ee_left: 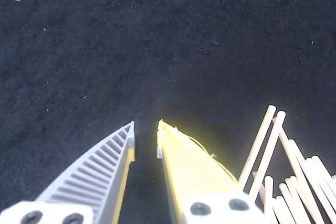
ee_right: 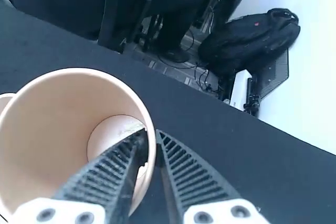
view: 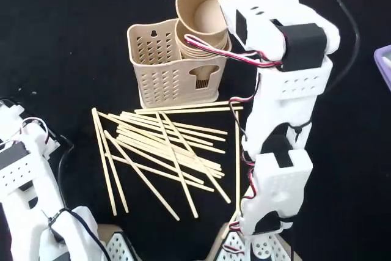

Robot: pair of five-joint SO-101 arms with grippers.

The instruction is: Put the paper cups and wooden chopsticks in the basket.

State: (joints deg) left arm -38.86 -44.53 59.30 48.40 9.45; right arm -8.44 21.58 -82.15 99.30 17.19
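Holding a cup by its wall, the right gripper is clamped with one finger inside and one outside, and in the high view that cup hangs tilted just above the stack already nested in the basket. I judge this to be the cup-stacking step, close to its end. Next, the cup needs levelling, lowering into the stack, and letting go. The chopsticks lie scattered on the table in front of the basket, not yet gathered. The left gripper sits low beside their ends, jaws slightly apart and holding nothing.
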